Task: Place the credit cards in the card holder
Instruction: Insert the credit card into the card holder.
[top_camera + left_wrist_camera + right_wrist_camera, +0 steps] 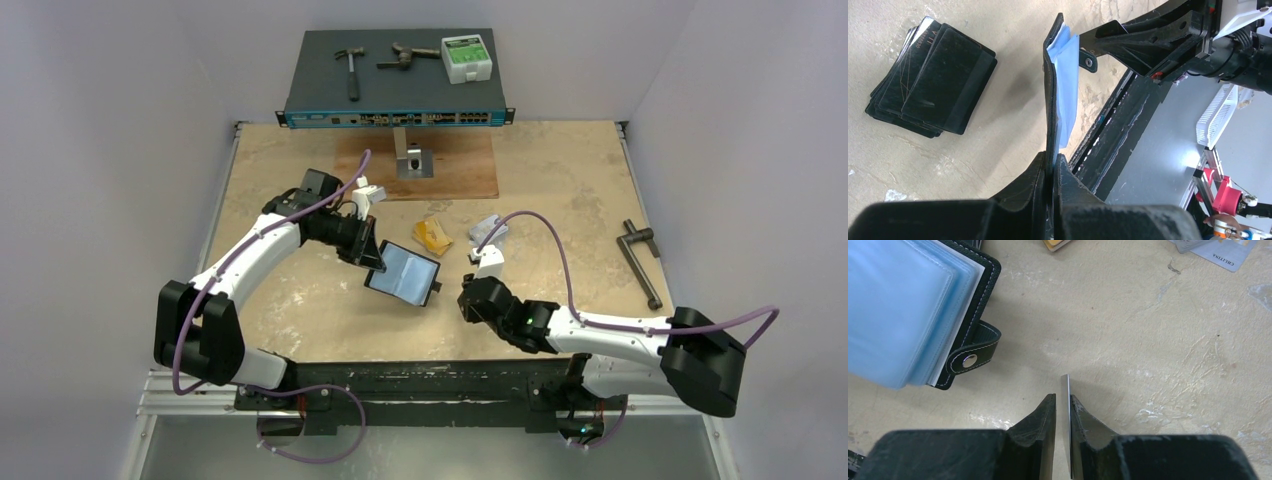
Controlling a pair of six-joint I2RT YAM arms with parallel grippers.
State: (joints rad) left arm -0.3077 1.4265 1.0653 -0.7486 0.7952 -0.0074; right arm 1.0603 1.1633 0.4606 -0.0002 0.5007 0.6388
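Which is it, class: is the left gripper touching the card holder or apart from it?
Touching. In the left wrist view the left gripper pinches the card holder cover between its fingers, no gap showing.

Table (560, 190) carries gold card (432, 236), grey card (490, 229), wooden board (468, 168), perhaps 1 metal crank (640, 262).
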